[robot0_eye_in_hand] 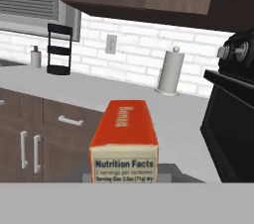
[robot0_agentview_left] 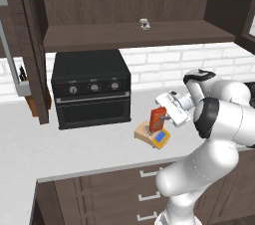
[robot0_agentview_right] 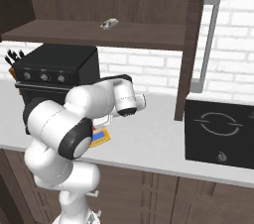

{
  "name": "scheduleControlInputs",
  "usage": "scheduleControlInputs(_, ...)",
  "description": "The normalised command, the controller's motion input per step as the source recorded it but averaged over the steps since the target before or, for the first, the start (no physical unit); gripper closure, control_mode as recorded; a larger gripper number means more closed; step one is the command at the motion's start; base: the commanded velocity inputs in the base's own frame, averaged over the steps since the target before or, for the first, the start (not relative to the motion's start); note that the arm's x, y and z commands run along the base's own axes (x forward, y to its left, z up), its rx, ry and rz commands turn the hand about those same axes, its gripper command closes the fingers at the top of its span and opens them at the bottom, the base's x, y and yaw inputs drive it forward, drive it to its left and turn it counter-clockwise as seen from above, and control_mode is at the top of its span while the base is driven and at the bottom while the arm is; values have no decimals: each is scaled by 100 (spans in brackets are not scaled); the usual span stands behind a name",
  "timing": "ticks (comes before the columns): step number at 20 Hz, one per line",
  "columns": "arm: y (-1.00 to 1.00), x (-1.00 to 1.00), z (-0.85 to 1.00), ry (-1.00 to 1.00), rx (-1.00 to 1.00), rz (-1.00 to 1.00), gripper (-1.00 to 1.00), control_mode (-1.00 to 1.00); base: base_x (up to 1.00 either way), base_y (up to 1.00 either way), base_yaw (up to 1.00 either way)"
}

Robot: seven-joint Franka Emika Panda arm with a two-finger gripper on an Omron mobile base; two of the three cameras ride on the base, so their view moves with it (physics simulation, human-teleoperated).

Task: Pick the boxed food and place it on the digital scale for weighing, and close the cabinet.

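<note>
So the gripper (robot0_agentview_left: 163, 118) is pinched on the boxed food (robot0_agentview_left: 157, 120), which is held just above the digital scale (robot0_agentview_left: 153, 136). The cabinet (robot0_agentview_left: 37, 45) door hangs open.

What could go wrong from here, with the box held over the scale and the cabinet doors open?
1. The boxed food is still held over the digital scale with the gripper shut on it; a sideways pull on release could tip it off the plate.
2. The cabinet is still open; its door hangs out beside the toaster oven, so the arm may clip the oven reaching for it.
</note>
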Motion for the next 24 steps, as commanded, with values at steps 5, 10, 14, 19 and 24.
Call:
scheduleControlInputs(5,5,6,-2,-3,0,0,100,-100,0,0,0)
scheduleControlInputs(10,13,20,-10,2,0,0,100,-100,0,0,0)
scheduleControlInputs(14,2,14,-22,8,0,1,100,-100,0,0,0)
scheduleControlInputs(19,0,16,-28,4,0,4,100,-100,0,0,0)
scheduleControlInputs(24,0,23,-14,0,0,4,100,-100,0,0,0)
